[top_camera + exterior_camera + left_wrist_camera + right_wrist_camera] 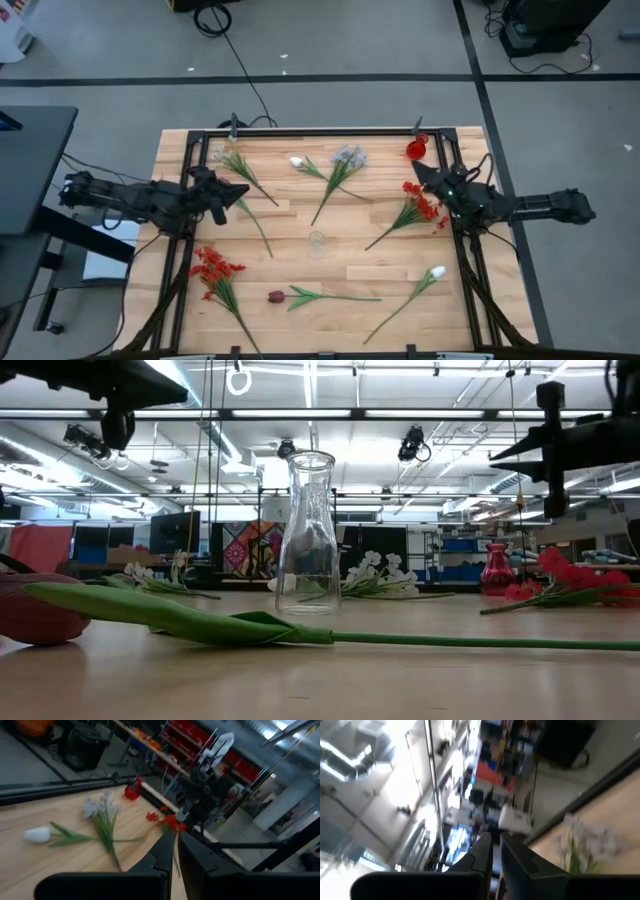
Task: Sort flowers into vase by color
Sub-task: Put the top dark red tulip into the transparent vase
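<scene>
Flowers lie scattered on the wooden table (300, 215). A white bud (297, 161) and a lavender spray (350, 157) lie at the back. Red clusters lie at the right (422, 203) and front left (212, 267). A maroon tulip (277, 296) lies at the front, close to the low camera (35, 610). A clear glass vase (317, 242) stands upright and empty mid-table (306, 530). My left gripper (240, 192) hovers shut at the left, with nothing held (176, 855). My right gripper (418, 172) hovers shut at the back right, also empty (495, 852).
A red vase (417, 149) stands at the back right corner (497, 570). Another white bud (437, 272) lies front right, and pale flowers (232, 160) lie back left. A black frame (465, 250) borders the table's sides.
</scene>
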`<action>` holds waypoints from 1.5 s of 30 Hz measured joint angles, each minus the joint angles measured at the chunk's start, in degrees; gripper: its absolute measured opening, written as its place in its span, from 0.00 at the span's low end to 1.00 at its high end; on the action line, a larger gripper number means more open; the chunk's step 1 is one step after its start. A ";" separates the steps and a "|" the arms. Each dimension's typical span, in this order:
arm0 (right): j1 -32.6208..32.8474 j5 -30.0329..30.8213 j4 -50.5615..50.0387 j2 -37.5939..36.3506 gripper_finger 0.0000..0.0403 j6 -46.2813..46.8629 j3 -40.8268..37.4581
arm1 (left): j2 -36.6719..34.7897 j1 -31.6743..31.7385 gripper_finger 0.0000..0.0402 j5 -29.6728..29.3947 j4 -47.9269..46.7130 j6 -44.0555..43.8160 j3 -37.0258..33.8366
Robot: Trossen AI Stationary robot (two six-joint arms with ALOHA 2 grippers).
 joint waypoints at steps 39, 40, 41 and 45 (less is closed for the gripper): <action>-15.72 -43.42 -33.78 51.33 0.11 5.41 42.58 | 17.14 17.91 0.42 17.59 -2.56 -17.58 4.15; -15.68 -43.88 -34.16 52.43 0.12 4.70 42.54 | 17.07 18.08 0.42 17.59 -2.32 -17.18 4.24; -15.35 -44.56 -33.79 53.61 0.12 3.35 42.53 | 16.93 18.26 0.42 17.59 -2.51 -16.68 4.26; -13.61 -48.89 -29.20 57.98 0.18 0.27 42.55 | 16.72 19.32 0.42 17.49 -7.00 -15.52 4.26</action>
